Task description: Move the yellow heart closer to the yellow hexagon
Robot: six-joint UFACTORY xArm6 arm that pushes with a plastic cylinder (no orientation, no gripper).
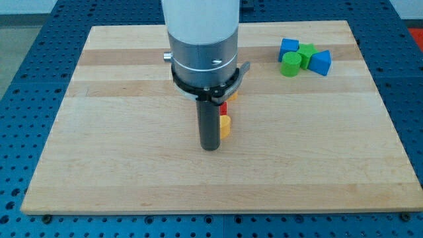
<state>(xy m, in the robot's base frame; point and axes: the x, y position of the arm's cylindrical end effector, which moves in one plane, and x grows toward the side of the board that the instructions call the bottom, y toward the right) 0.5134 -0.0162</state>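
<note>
My tip touches a yellow block; a red block hides behind. At two o'clock: two blue blocks, two green blocks. No hand.

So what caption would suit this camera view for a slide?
My tip beside a yellow block mid-board; blue and green blocks clustered top right.

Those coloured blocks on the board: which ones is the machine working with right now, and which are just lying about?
In the job:
- yellow block, right beside my tip, shape hidden by the rod
- another yellow bit behind the arm, mostly hidden

Lying about:
- red block between the yellows, partly hidden
- two blue blocks and two green blocks, clustered at the view's top right
</note>
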